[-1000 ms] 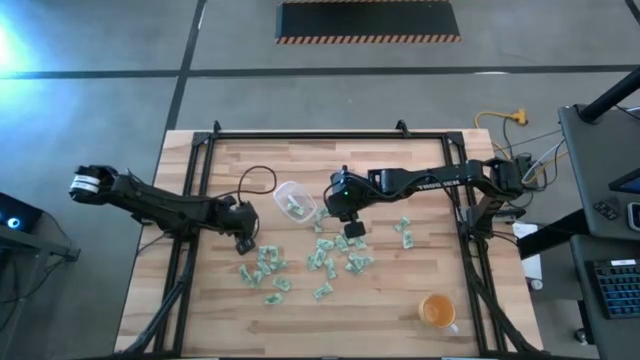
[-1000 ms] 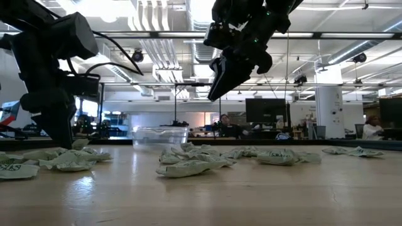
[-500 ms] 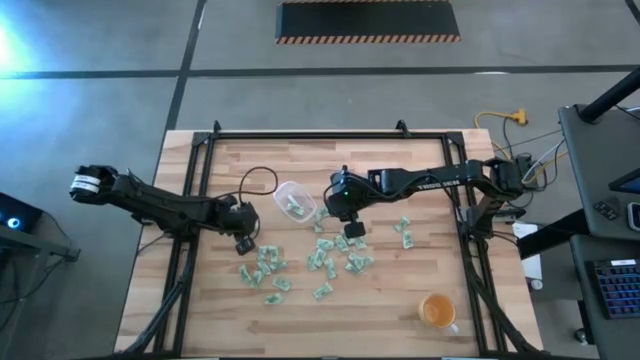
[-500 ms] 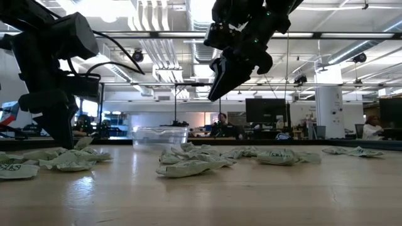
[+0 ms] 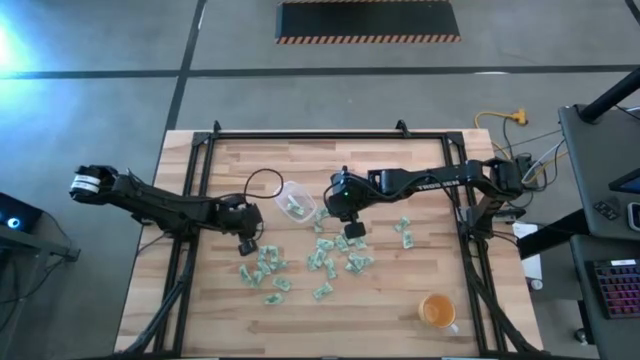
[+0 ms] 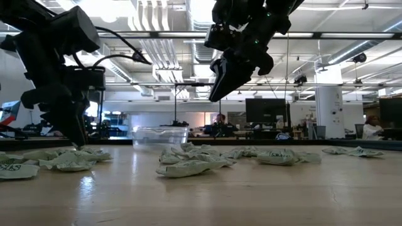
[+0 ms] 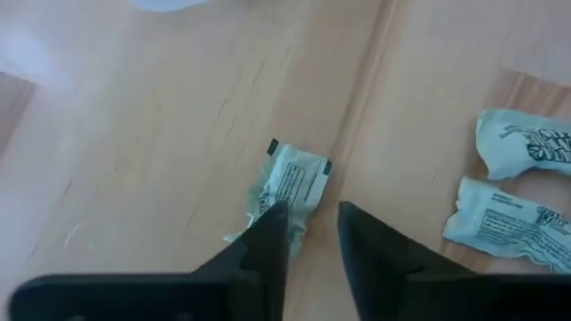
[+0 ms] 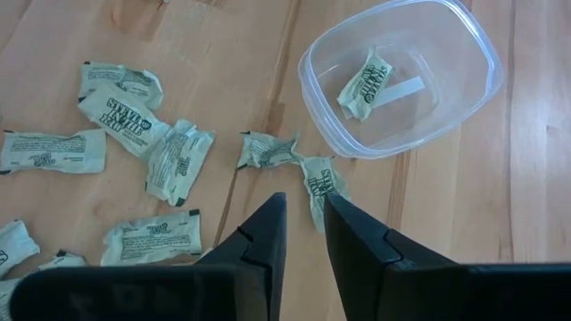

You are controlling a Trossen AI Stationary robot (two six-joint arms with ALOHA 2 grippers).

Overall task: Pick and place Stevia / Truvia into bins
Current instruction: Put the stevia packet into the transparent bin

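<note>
Meanwhile, left of centre in the high view, the left gripper (image 5: 247, 243) hangs slightly open over a packet (image 7: 290, 182), while the right gripper (image 5: 353, 229), narrowly parted and empty, hovers near the tub (image 5: 293, 200).

- A robotics lab set inside a large open industrial hall, its bare grey concrete floor (image 5: 90, 40) crossed by dark seams across the top of the overhead frame.
- A black mat edged in hazard stripes (image 5: 368, 22) lies at top centre.
- The wooden workbench (image 5: 230, 310) sits in a black metal frame (image 5: 300, 135) at centre.
- At the right edge, a desk with a keyboard (image 5: 612, 277) and a yellow cable (image 5: 500, 118).
- At table height, exposed ceiling ducts (image 6: 154, 50) fill the upper frame; monitors (image 6: 266, 110) and seated people (image 6: 221, 124) line the background.
</note>
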